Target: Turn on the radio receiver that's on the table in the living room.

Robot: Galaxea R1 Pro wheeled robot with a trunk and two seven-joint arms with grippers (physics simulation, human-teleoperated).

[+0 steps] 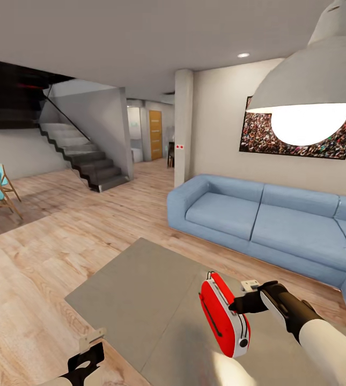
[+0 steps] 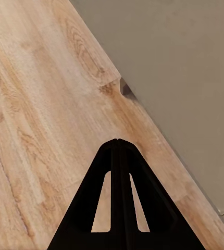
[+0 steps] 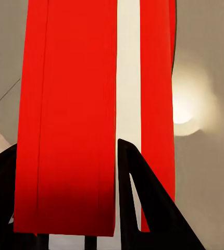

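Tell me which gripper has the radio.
The right gripper: its fingers straddle the red radio receiver above the table. The left gripper is shut and empty.

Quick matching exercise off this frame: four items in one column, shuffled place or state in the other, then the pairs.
Items:
1. radio receiver
2. left gripper
3. sofa
4. pendant lamp

Place or state:
A. lit, hanging at upper right of the head view
B. between the right gripper fingers, above the table
C. fingers shut together, over wood floor by the table edge
D. blue, along the wall under the crowd picture

Pairs: 1-B, 2-C, 3-D, 4-A
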